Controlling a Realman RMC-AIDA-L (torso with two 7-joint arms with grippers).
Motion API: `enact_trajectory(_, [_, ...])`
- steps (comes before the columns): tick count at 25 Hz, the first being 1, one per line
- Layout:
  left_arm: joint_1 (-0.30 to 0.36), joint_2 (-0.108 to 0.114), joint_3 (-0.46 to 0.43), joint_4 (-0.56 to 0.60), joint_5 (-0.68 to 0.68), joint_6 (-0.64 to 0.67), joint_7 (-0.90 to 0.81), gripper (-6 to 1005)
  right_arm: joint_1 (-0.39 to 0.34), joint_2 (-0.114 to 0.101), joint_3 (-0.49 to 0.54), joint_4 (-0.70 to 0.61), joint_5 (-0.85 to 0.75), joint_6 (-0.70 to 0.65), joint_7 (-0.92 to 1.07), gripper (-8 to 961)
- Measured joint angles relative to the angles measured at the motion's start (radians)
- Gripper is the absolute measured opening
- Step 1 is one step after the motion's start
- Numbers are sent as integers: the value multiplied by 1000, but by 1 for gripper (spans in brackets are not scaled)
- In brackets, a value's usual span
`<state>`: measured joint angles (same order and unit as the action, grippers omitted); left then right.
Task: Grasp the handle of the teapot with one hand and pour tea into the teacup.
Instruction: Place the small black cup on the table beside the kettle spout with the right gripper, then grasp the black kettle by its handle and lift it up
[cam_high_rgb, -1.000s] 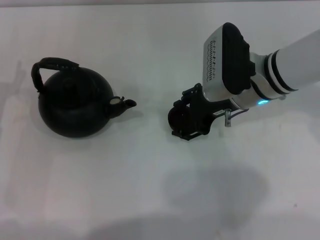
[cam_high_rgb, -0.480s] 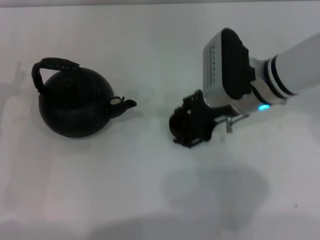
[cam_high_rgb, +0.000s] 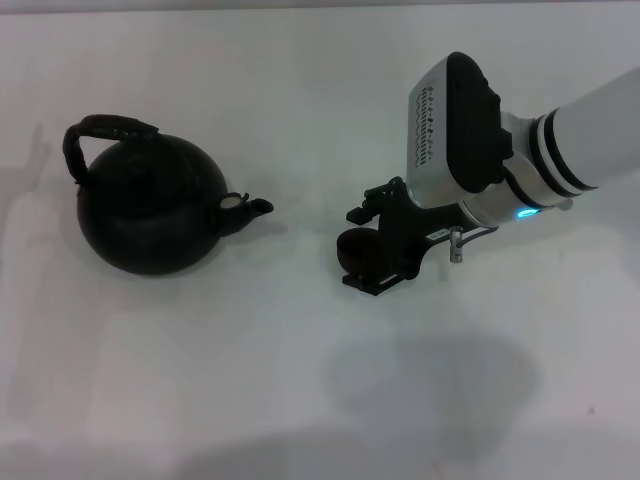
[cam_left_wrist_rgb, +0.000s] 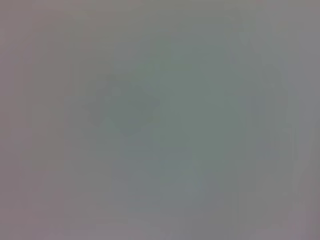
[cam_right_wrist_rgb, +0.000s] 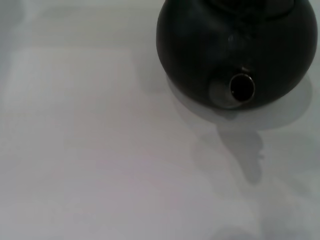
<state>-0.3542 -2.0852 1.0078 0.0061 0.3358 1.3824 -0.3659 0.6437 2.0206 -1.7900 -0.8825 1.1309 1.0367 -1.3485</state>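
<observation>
**Cup in the right gripper, pot untouched**

Your right gripper (cam_high_rgb: 375, 255) sits low over the tabletop (cam_high_rgb: 300, 380), right of centre, its fingers around the teacup (cam_high_rgb: 358, 250). Whether they are clamped on it or merely bracketing it, I cannot tell. The left gripper is out of sight; its wrist view shows only a blank grey field.

Risks:
- A cup this small could tip or skid if a finger drags it on release.
- The cup stands well apart from the spout (cam_high_rgb: 255, 207); a pour from there would likely fall short.
- The handle (cam_high_rgb: 105, 128) arches off-centre toward the far left. Lifted by its top, the heavy body will probably swing.

Materials:
- Teapot (cam_high_rgb: 150, 210): squat, round, matte black, left on the tabletop. Short stubby spout with a pale rim, aimed right at the cup.
- Handle: thick, rough-topped.
- Teacup: tiny, dark, handleless.
- Tabletop: plain white, smooth.
</observation>
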Motion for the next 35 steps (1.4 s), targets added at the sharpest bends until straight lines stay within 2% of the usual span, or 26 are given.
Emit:
enact_trajectory(20, [0,1,0,-3,4,14,2,885,1,-3,32,-21,7,62,13,850])
enact_trajectory(27, [0,1,0,-3,11,14,2,884,-3,-4,116,-38,7,142,12,850])
enact_trajectory(32, [0,1,0,-6,11,16,3,884,-39,-8,152,-99,2,171,11,850])
enact_trajectory(35, [18,1,0,-2,11,74,4,883,-77,-9,183,-162,-3,170,7,850])
